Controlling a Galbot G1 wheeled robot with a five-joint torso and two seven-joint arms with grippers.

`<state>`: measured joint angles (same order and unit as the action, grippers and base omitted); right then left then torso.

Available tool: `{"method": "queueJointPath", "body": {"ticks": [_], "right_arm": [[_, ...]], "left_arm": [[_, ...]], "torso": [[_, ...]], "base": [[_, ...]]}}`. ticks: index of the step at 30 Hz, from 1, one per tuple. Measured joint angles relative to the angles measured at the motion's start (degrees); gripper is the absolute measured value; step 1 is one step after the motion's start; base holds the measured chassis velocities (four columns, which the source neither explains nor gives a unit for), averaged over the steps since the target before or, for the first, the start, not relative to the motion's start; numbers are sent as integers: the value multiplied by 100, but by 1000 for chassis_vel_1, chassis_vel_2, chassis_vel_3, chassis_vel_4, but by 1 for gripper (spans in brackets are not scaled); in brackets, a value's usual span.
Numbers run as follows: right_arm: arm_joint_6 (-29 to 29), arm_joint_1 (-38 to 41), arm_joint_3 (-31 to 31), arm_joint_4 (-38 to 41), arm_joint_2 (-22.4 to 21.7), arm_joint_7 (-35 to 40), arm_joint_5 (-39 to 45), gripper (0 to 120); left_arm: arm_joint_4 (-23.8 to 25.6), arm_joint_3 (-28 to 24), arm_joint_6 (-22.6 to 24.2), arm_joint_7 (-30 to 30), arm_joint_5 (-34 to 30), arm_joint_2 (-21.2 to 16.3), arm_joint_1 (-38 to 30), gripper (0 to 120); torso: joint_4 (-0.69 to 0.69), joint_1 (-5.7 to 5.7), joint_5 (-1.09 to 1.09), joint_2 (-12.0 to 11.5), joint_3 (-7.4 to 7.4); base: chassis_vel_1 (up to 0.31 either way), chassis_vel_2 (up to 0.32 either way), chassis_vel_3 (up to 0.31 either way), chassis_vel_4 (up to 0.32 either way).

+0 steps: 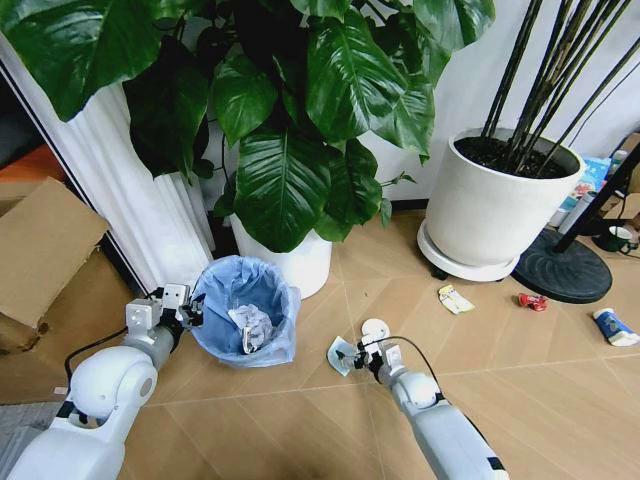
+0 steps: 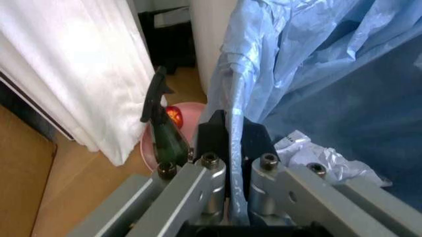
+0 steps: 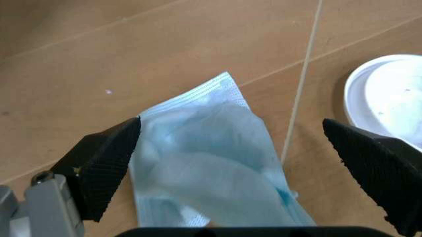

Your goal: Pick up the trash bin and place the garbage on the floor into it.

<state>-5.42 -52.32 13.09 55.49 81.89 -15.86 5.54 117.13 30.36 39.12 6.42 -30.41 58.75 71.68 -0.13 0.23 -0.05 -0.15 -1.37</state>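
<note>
The right gripper (image 1: 362,350) hangs low over the floor (image 1: 500,360), its jaws spread wide. In the right wrist view the two black fingertips (image 3: 105,163) stand on either side of a flat pale blue face mask (image 3: 211,163) that lies on the boards; the left one is at the mask's edge, the other well clear of it. A white round lid (image 3: 386,101) lies just beside the mask, also on the floor.

To the left, the left gripper (image 1: 188,308) is at the rim of the trash bin (image 1: 245,310). The left wrist view shows its jaws closed narrow on the edge of the bin, with the light blue bag (image 2: 310,64) pinched between the dark fingertips (image 2: 212,138). A crumpled white paper wad (image 1: 252,325) sits inside the bin. In the head view the bin stands on the floor in front of a white plant pot (image 1: 300,265) with broad green leaves.

Farther off to the right, more litter is scattered on the floor: a torn wrapper (image 1: 456,299), a small red packet (image 1: 532,301) and a blue and white packet (image 1: 614,327). Behind them stand a second, larger white plant pot (image 1: 495,205) and a round black stand base (image 1: 562,266). At the far left a cardboard box (image 1: 45,250) sits beside a white curtain (image 1: 140,200).
</note>
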Motion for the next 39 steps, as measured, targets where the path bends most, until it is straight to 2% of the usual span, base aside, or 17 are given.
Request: {"method": "queueJointPath", "body": {"ticks": [13,19,21,24,27,29,31,34,39], "right_arm": [[346,613,247,-1210,498,-140,-454,100],[379,716,265,-1341,555,-185,-554,94],[359,721,264,-1349,561,-201,-579,82],[356,711,263,-1346,564,-204,-601,77],[355,694,263,-1334,579,-211,-634,60],[355,694,265,-1334,584,-213,-639,59],[352,695,270,-1333,587,-215,-658,46],[349,695,274,-1332,587,-216,-666,40],[339,693,297,-1335,592,-211,-704,17]], "left_arm": [[-7,-58,0,0,-5,-56,-50,0],[-19,-72,0,-5,-8,-64,-58,0],[-37,-77,0,-12,-8,-65,-68,0],[-45,-81,0,-15,-8,-65,-70,0],[-53,-94,0,-21,-8,-59,-85,0],[-53,-95,0,-21,-8,-59,-90,0],[-58,-96,-1,-26,-7,-60,-101,0],[-59,-96,-1,-29,-8,-61,-101,0],[-59,-94,-3,-35,-8,-52,-91,0]], "torso": [[0,0,0,0,0],[1,0,0,0,0],[0,0,0,0,0],[0,0,-1,0,1],[-1,0,-1,1,1],[-1,0,-1,1,1],[0,0,0,1,1],[0,0,0,1,1],[0,0,0,1,1]], "base": [[0,0,0,0],[0,0,0,0],[0,0,0,0],[0,0,0,0],[0,0,0,0],[0,0,0,0],[0,0,0,0],[0,0,0,0],[0,0,0,0]]}}
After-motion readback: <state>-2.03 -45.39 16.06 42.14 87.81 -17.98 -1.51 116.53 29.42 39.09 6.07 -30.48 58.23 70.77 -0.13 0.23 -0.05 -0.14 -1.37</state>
